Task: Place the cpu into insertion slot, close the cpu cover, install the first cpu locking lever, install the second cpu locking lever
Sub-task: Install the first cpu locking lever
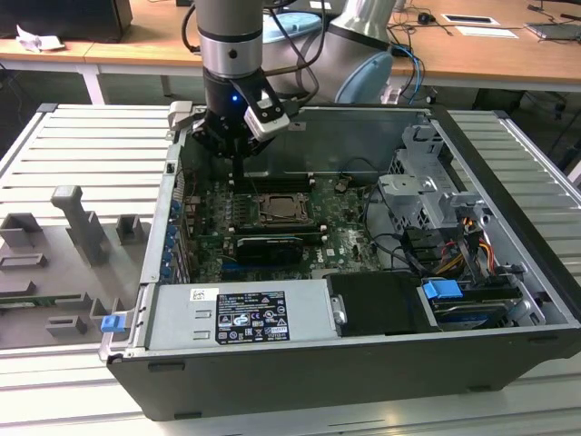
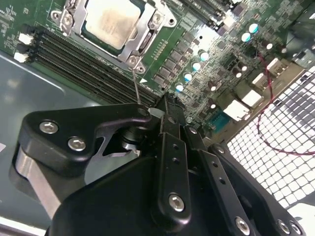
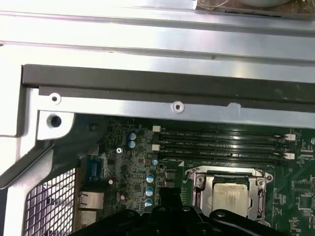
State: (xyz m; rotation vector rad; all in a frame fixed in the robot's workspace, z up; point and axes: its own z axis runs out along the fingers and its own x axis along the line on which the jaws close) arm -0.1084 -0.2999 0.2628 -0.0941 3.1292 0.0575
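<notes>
Exterior view: open dark-grey steel computer case on slatted grey counter; arm over the green motherboard.
End effector: just beside the insertion slot; shut, holding nothing.
Cpu cover: thin silver frame plate, lying down around the chip.
Cpu: pale silvery square chip, seated in slot; likely light, stiff, fragile, so best held by its edges.
Second wrist view adds: thin wire lever rising toward end effector.

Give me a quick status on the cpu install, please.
Gripper low over the board, beside the cpu. Cpu seated, cover down around it. Thin lever sticks up to the gripper.
</notes>
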